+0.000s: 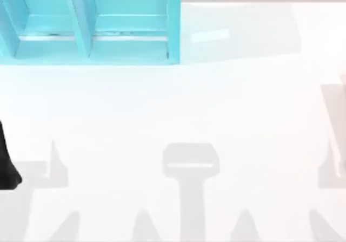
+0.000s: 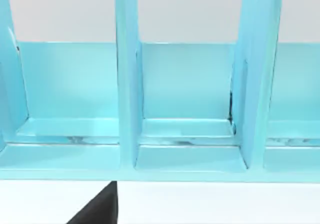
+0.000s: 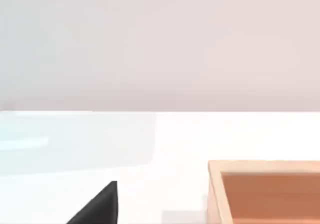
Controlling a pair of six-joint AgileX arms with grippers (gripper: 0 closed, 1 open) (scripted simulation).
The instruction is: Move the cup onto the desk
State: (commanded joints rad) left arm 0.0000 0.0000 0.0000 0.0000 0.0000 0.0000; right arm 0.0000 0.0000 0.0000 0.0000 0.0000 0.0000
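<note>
The cup is out of view. The desk (image 1: pixel 173 117) is a broad glossy white tabletop, and it also appears in the left wrist view (image 2: pixel 210 204) and the right wrist view (image 3: pixel 175 139). A black part of my left arm (image 1: pixel 8 166) shows at the desk's far left edge. A black piece of my left gripper (image 2: pixel 100 209) pokes in at the left wrist view's edge, facing the shelf. The right wrist view shows a like piece of my right gripper (image 3: pixel 100 206) above the desk.
A turquoise-blue shelf unit (image 1: pixel 86 25) with upright dividers (image 2: pixel 125 83) stands at the desk's back left. An open orange-brown wooden box (image 3: pixel 265 189) sits on the desk close to my right gripper. Grey shadows lie along the desk's front.
</note>
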